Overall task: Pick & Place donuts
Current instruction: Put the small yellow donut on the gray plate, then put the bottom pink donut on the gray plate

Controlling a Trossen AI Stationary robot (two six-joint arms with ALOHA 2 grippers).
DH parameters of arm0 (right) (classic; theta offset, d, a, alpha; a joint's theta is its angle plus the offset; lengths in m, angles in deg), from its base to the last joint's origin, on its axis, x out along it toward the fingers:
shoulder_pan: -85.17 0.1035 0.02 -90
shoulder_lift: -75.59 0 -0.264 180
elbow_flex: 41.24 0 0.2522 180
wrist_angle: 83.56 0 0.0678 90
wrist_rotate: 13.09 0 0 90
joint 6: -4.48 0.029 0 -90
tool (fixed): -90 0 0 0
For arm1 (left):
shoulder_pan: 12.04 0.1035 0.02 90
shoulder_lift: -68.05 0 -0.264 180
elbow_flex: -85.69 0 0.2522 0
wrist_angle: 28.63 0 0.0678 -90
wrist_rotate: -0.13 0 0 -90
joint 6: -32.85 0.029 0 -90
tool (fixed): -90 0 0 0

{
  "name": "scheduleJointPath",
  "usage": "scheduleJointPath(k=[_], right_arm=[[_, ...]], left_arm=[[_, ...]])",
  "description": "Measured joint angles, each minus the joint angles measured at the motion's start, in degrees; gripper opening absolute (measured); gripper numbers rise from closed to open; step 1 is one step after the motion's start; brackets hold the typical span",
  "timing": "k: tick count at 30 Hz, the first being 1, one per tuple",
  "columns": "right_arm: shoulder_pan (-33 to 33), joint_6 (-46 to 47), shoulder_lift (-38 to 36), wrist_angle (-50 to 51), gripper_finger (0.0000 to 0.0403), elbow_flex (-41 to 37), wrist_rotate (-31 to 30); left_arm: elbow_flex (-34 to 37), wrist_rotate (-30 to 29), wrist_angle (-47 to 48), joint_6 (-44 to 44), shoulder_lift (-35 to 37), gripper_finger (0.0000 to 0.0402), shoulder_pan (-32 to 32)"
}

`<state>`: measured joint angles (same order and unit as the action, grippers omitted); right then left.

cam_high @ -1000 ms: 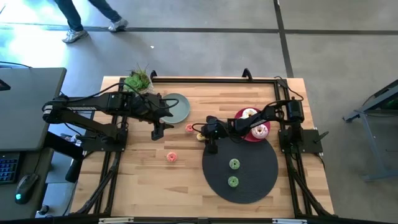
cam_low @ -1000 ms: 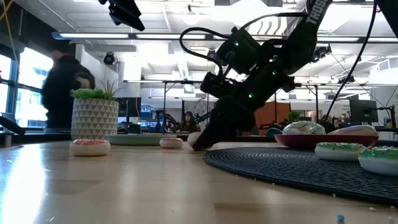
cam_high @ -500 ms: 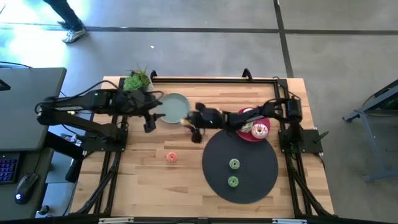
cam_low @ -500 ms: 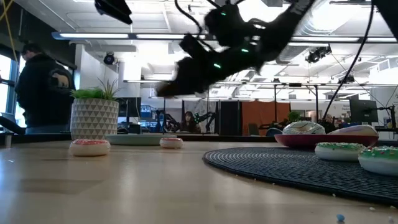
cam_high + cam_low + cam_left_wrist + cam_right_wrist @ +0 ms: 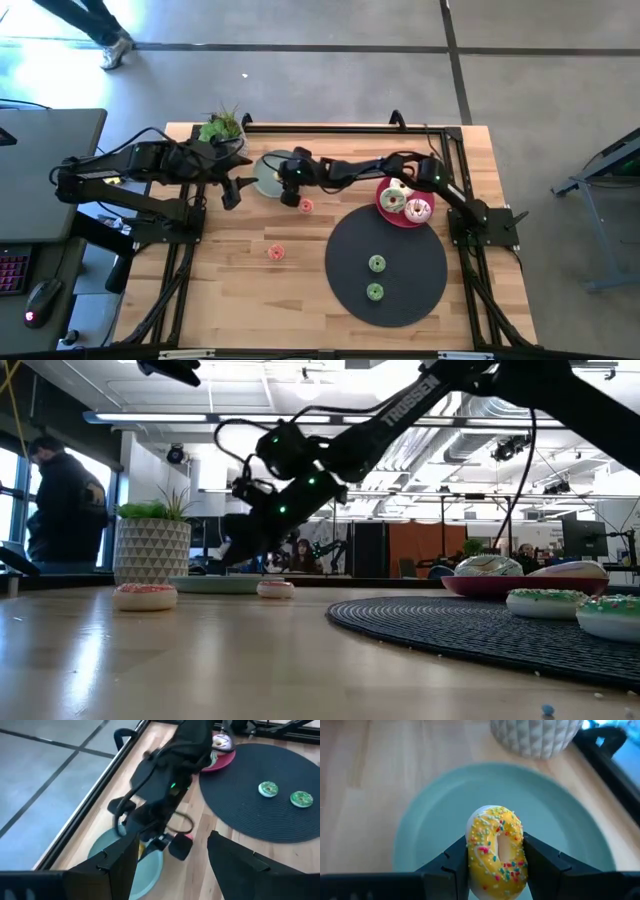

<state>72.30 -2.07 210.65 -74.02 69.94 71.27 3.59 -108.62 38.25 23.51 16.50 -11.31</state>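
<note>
My right gripper is shut on the small yellow sprinkled donut and hangs over the sage-green plate. My left gripper is open, off the plate's left side and above the table, touching nothing. The small red donut lies flat on the wood near the plate, and the salmon-pink one lies nearer me. Two small green donuts lie on the round dark mat. Larger donuts sit on the pink plate. My right gripper pinches the yellow donut between its two fingers, one finger on each side of the ring's outer rim. The donut stands on edge with its hole facing the wrist camera. It is held over the sage-green plate, with the arm reaching in from the table's right.
A potted plant in a white faceted pot stands just beyond the plate at the far edge. The left arm lies close to the plate's left side. Bare wood stretches in front of the plate and left of the mat. A person stands beyond the table.
My right gripper has risen from the table at the mat's far-left edge with the yellow donut. It carried the donut toward the table's left and far edge and now holds it over the sage-green plate. My left gripper has drawn back toward the table's left edge.
</note>
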Motion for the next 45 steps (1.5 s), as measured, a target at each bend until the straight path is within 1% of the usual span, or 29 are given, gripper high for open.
scheduleJointPath(k=[4,8,13,19,24,28,30,34,36,39,42,45], right_arm=[[-0.4,0.1,1.5,4.6,0.0144,2.5,0.1],[-0.7,-0.7,1.6,5.2,0.0148,2.5,0.5],[-0.6,-1.0,1.6,5.2,0.0179,2.4,0.6],[-0.4,-1.0,1.6,5.3,0.0221,2.3,-1.5],[0.5,-2.6,0.1,6.9,0.0229,2.3,-1.5],[1.3,-2.8,-3.3,11.7,0.0229,2.3,-1.5],[1.8,-3.0,-5.6,14.5,0.0229,2.3,-1.3],[3.1,-6.5,-11.6,22.5,0.0227,2.3,-1.5],[4.0,-8.3,-14.9,27.5,0.0228,2.3,-1.7],[5.5,-9.0,-20.1,34.9,0.0229,2.3,-3.6],[6.7,-9.0,-25.1,41.7,0.0226,2.3,-6.5],[7.4,-8.2,-29.3,47.7,0.0225,2.3,-9.2]], left_arm=[[0.0,0.0,0.1,0.0,-0.1,0.0227,0.0],[0.0,0.2,0.1,0.0,-0.5,0.0227,0.0],[0.0,0.3,0.2,-0.1,-0.4,0.0227,0.0],[0.0,0.3,0.5,-1.2,-0.5,0.0227,0.0],[0.0,0.3,1.6,-1.9,-0.5,0.0227,0.0],[0.0,0.7,1.8,-3.2,-0.5,0.0227,0.0],[0.0,2.3,2.0,-3.2,-0.5,0.0227,0.0],[0.1,8.3,2.3,-3.4,-1.6,0.0227,0.0],[1.5,11.8,1.9,-4.2,-2.1,0.0227,0.0],[5.9,15.3,-1.5,-5.7,-3.0,0.0227,-0.2],[12.5,15.9,-4.9,-7.6,-3.8,0.0227,-0.5],[18.4,17.8,-10.7,-10.1,-4.8,0.0227,-1.4]])
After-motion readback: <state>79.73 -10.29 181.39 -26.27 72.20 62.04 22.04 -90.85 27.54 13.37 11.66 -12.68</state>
